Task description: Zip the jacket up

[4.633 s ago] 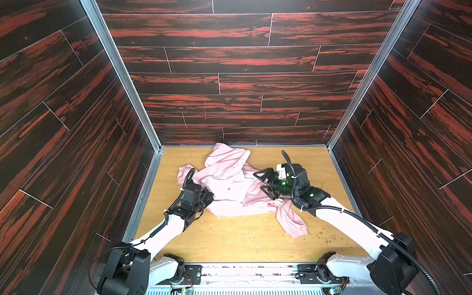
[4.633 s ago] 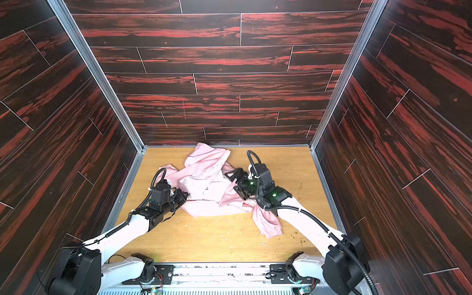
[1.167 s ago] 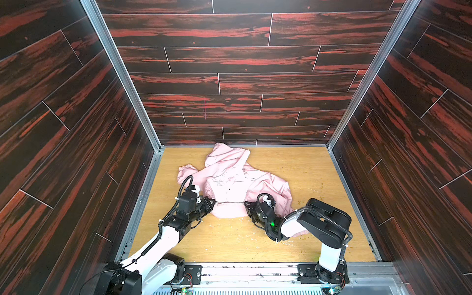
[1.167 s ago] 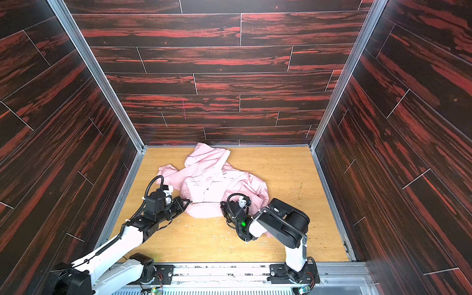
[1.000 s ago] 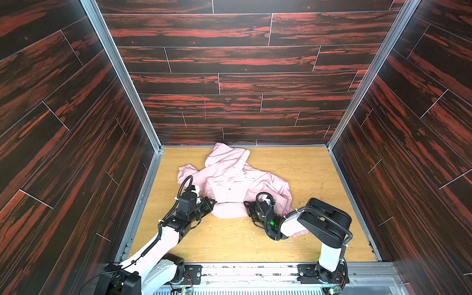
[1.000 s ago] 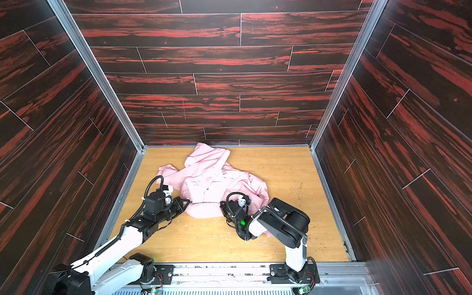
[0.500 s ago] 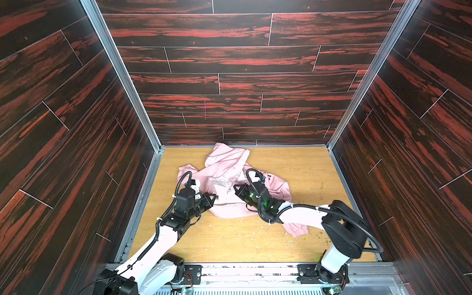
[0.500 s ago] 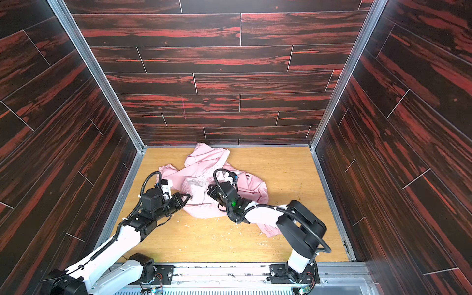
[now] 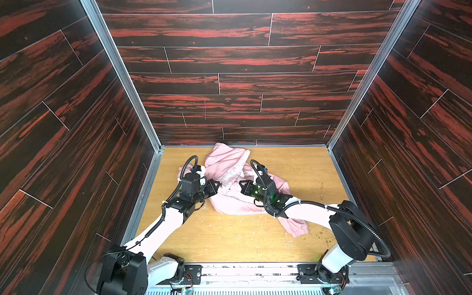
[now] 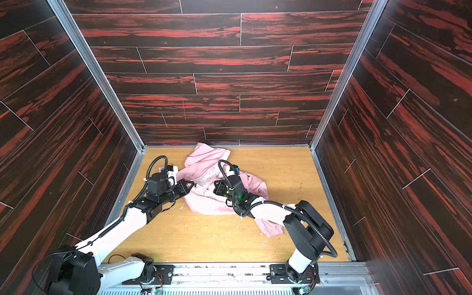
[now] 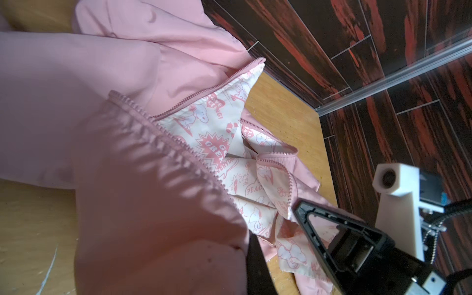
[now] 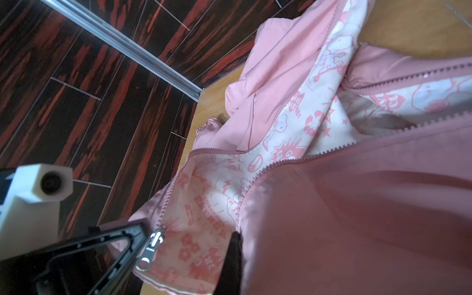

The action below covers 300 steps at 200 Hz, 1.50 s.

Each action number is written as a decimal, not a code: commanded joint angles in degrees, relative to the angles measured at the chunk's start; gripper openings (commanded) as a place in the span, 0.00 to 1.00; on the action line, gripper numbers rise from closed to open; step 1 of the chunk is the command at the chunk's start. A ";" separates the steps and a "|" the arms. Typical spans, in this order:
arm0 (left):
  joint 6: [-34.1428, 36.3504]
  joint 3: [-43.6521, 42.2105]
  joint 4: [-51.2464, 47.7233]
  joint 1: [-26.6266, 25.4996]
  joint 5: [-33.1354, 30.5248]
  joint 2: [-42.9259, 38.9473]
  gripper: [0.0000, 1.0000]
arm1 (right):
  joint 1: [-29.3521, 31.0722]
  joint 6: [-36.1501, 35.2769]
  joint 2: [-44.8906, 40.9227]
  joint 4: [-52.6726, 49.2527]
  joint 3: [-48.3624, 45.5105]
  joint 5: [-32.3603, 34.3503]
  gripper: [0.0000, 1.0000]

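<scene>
**Both hands open at the jacket, zip wide open**

Light pink thin-fabric jacket point(image 9: 231, 201) lies crumpled on the tan wooden surface point(image 9: 229, 237), toward the back wall and a bit left of centre in both top views point(image 10: 207, 204). One long sleeve w/ elastic cuff point(image 9: 296, 228) trails toward the front right, passing under the right arm.

Left hand point(image 9: 215, 185) sits at the jacket's left edge. In the left wrist view its fingers point(image 11: 332, 229) are apart, w/ pale cartoon-printed lining point(image 11: 217, 143) bunched btwn them.

Right hand point(image 9: 242, 186) reaches in from the right, tips facing the left hand, w/ a short stretch of jacket btwn the two. It is likewise open, its fingers around a front edge.

Silver metal zip slider point(image 12: 150, 246) hangs just beside one right finger, pull tab dangling. The pink zip teeth point(image 12: 319, 153) run in separate rows, well apart, lining showing btwn them, so the front is undone.

Dark red wood-pattern walls point(image 9: 229, 76) enclose the surface on three sides. Small pale scraps are scattered on the surface near the front.
</scene>
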 commanded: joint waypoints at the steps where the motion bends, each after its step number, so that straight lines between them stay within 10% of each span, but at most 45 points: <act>1: 2.39 1.96 4.42 -0.17 0.71 -0.05 0.00 | -1.92 -3.30 -3.70 5.54 -1.25 -6.02 0.00; 68: -7.01 -1.92 27.73 -0.26 8.85 2.90 0.00 | -7.44 7.72 -0.22 27.80 -3.04 -24.71 0.00; 142: -23.06 -1.45 61.25 -0.26 16.67 14.29 0.00 | -7.45 16.60 0.17 47.97 -7.61 -19.26 0.00; 300: -29.19 1.06 67.26 -1.40 17.87 15.28 0.00 | -6.47 24.41 5.57 53.55 -0.95 -12.70 0.00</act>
